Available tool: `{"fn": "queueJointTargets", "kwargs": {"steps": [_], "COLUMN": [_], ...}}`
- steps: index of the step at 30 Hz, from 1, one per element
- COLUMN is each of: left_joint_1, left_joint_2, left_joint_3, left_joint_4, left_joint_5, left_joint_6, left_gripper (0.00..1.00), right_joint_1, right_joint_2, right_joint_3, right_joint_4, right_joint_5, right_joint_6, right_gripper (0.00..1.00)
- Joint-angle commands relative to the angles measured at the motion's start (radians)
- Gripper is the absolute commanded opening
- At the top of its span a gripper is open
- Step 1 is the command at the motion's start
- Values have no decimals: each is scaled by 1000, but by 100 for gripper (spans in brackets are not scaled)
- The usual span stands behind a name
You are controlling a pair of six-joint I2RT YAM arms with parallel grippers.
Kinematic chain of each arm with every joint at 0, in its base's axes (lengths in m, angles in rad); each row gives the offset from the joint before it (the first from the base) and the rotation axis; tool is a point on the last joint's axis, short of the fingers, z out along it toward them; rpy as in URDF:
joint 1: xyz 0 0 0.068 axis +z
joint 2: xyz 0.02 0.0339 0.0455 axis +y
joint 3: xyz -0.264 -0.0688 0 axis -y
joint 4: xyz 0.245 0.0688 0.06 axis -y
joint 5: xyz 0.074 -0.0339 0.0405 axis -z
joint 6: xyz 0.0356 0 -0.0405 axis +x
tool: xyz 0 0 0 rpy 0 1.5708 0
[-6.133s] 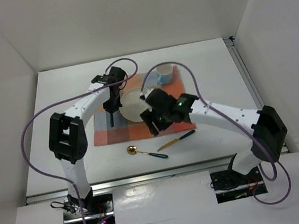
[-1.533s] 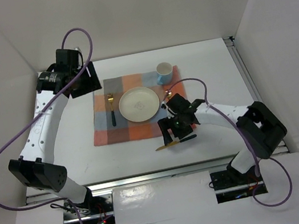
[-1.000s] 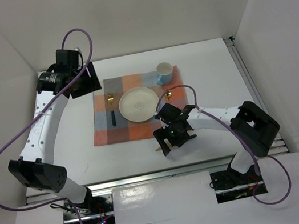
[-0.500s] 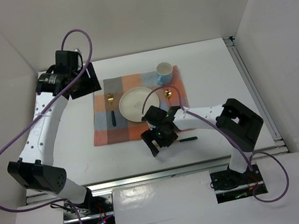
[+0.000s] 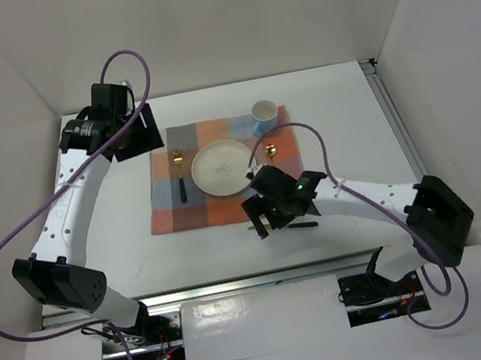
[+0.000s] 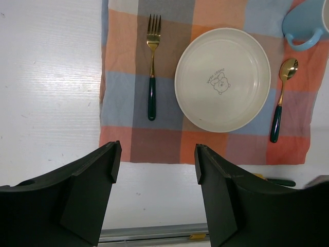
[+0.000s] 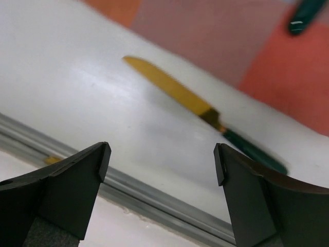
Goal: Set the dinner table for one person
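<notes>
On the white dinner table lies a checked mat with a cream plate at its centre. A gold fork with a dark green handle lies left of the plate and a matching spoon lies to its right. A blue cup stands at the mat's far right corner. A gold knife lies on the bare table just in front of the mat. My right gripper hangs open above it, holding nothing. High above the table, at the far left, my left gripper is open and empty.
An aluminium rail runs along the table's near edge, close below the right gripper. White walls close in the table on three sides. The left wrist view shows the fork, plate, spoon and cup from above.
My right gripper has swung left along the mat's near edge and back right, and its jaws have opened wider. The knife stays on the table. The left arm has risen and its gripper has opened.
</notes>
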Motion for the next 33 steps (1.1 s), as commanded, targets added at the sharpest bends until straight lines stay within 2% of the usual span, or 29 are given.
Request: {"fn": "queueJointTargets", "kwargs": {"steps": [1,2,8,24,31,33], "left_joint_1": [5,5,5,5,5,5], "left_joint_2": [-38,-38,-38,-56,-56,-66], "left_joint_3": [1,1,10,10,10,10], "left_joint_4": [29,29,18,18,18,18], "left_joint_5": [15,15,15,6,6,6], "left_joint_6": [4,4,4,4,4,4], "left_gripper": [76,76,76,76,76,76], "right_joint_1": [-55,-82,-182,-182,-100,-90], "right_joint_2": [-87,-88,-42,73,132,144], "right_joint_3": [-26,-42,-77,-117,-54,-30], "right_joint_4": [-9,-9,40,90,12,-14], "right_joint_5": [123,123,60,-92,-55,-46], "right_joint_6": [39,39,44,44,44,33], "right_gripper": [96,100,100,100,100,94]}}
